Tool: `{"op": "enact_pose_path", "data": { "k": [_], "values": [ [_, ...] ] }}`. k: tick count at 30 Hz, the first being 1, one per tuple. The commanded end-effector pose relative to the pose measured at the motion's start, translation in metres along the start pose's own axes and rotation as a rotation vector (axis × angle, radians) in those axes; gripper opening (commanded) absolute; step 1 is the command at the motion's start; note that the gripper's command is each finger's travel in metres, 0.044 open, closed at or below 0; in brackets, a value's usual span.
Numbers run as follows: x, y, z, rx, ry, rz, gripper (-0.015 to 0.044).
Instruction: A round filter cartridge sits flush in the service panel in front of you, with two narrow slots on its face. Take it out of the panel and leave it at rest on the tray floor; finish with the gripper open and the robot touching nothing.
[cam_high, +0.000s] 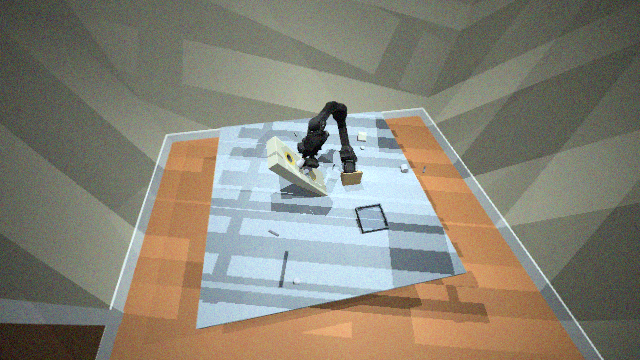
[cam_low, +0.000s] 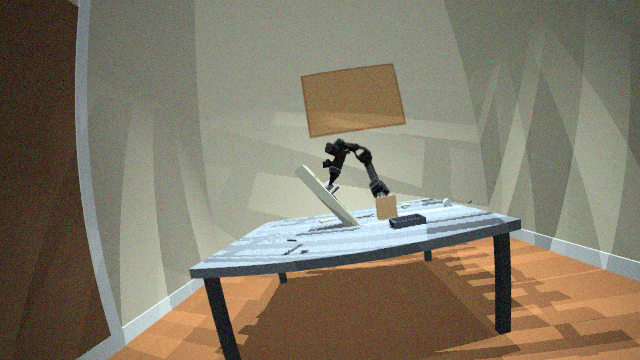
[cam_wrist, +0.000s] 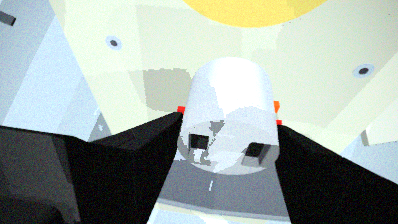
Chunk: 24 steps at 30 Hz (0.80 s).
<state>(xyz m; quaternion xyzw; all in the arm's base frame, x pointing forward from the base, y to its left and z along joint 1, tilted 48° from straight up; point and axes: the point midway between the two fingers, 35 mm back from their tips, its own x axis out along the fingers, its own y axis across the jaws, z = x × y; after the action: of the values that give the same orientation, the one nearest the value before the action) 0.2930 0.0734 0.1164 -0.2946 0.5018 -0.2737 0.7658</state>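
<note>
The pale service panel stands tilted on the table. The white round cartridge is out of the panel, in front of its face and below the yellow ring. Its slotted end faces the wrist camera, with two dark square slots, and red and orange bits show at its sides. My gripper is shut on the cartridge, one black finger on each side. The black-rimmed tray lies on the table, away from the gripper and beyond the arm's base.
A tan block stands at the arm's base, between panel and tray. A white block and a small white cylinder lie on the table. A dark rod and a short grey piece lie on the panel's other side.
</note>
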Motion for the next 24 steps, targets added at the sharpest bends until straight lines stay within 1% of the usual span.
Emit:
{"op": "enact_pose_path", "data": {
  "k": [1,13,17,24],
  "values": [
    [-0.016,0.001,0.007,-0.014,-0.019,0.01,0.0],
    [-0.088,0.001,0.007,-0.106,-0.076,0.055,0.0],
    [-0.092,0.003,0.007,-0.107,-0.077,0.056,0.0],
    [-0.089,0.032,0.01,-0.07,-0.052,0.042,0.0]
  ]
}}
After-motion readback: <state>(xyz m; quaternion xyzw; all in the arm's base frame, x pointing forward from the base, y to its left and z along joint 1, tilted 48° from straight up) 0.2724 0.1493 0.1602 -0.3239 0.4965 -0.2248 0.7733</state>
